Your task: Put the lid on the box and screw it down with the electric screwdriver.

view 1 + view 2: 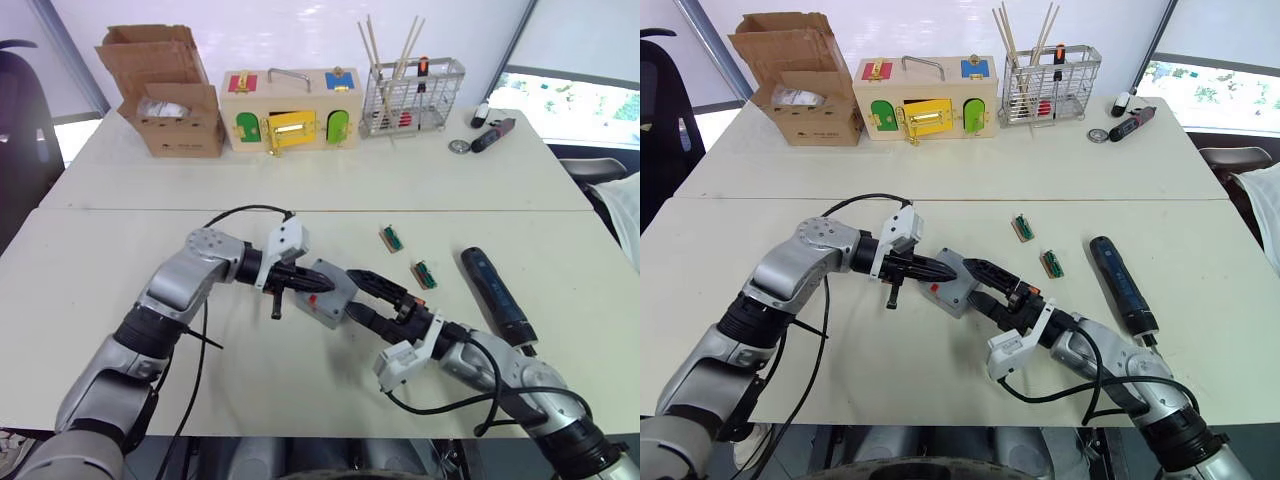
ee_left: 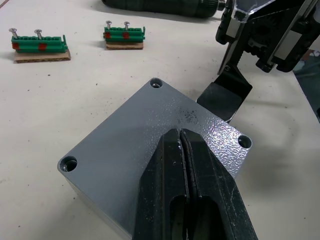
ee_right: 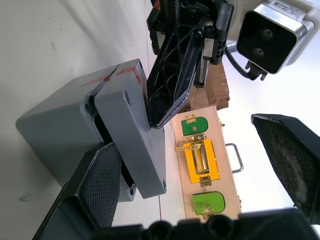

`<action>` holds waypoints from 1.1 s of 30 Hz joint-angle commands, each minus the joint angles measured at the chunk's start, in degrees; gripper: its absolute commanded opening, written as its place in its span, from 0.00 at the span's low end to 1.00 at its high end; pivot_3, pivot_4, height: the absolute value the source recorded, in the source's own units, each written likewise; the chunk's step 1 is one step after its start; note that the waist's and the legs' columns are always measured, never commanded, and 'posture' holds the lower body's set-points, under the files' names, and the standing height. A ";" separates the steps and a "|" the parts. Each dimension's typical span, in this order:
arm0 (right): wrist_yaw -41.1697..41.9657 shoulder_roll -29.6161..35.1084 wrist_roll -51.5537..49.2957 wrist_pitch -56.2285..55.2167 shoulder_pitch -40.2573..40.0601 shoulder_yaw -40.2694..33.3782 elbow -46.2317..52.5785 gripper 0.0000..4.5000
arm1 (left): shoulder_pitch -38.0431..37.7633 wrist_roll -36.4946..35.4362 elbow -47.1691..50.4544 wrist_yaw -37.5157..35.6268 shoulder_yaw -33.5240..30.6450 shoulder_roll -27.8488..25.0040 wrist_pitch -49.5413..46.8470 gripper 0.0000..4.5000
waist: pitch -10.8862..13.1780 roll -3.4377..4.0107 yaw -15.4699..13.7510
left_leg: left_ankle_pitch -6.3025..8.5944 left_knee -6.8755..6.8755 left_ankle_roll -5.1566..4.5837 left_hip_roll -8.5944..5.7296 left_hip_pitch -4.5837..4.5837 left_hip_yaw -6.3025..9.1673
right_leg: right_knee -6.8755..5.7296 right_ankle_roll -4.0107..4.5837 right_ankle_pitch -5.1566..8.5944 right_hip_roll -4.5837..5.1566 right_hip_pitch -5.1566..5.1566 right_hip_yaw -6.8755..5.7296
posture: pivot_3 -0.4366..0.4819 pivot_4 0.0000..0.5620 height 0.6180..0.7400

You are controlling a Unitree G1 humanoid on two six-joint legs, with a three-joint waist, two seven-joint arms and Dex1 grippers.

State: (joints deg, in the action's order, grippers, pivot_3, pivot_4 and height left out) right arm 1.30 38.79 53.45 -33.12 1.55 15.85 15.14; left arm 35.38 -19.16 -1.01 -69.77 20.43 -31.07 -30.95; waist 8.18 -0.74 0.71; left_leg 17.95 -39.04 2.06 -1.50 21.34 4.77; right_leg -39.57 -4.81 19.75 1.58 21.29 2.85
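We see the lid lying askew on the box near the table's middle. Our left gripper, its 2 fingers pressed together, pushes on the lid. Our right gripper is spread wide around the box. The electric screwdriver lies toward the right edge.

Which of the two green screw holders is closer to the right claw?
The green screw holder nearer the electric screwdriver; it lies just beyond the right claw. The other holder sits farther back on the table.

lid – grey plastic, fine-textured, slight sheen | table – matt, smooth
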 commanded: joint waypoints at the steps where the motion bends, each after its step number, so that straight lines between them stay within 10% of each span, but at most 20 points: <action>1: -0.65 0.98 -0.23 -1.58 -1.38 -1.07 2.24 1.00 | -1.85 3.34 -2.14 0.36 2.30 -0.73 0.14 0.00 | 0.00 0.00 -0.03 | 0.00 0.00 0.00 0.00 0.00 0.00 | 0.03 0.00 0.00 0.00 -0.02 0.00 | 0.48 0.27 1.00; 23: -3.03 4.04 -2.98 -1.37 -11.45 -10.18 5.40 1.00 | -1.95 2.81 -3.84 -0.54 0.59 -0.25 2.77 0.00 | -0.01 0.02 -0.06 | 0.08 0.01 -0.13 -0.05 -0.14 0.05 | 0.35 -0.02 0.00 0.02 -0.38 -0.01 | 0.48 0.27 1.00; 33: 10.07 -7.82 -35.93 20.83 -6.94 -18.14 13.97 1.00 | 3.42 -15.06 0.38 2.11 -18.82 -3.70 -16.41 0.00 | 0.37 0.23 0.28 | 0.08 0.04 -0.13 0.06 0.14 0.08 | 0.28 -0.01 0.00 0.00 -0.02 -0.02 | 0.48 0.27 1.00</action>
State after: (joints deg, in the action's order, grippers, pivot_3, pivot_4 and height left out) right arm 8.17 32.01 24.85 -17.30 -6.50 -0.99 25.37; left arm 37.21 -31.10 -2.12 -68.79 6.00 -33.82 -45.07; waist 8.56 -0.51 0.99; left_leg 18.02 -39.00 1.93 -1.44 21.48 4.85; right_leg -39.28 -4.82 19.75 1.59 21.27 2.83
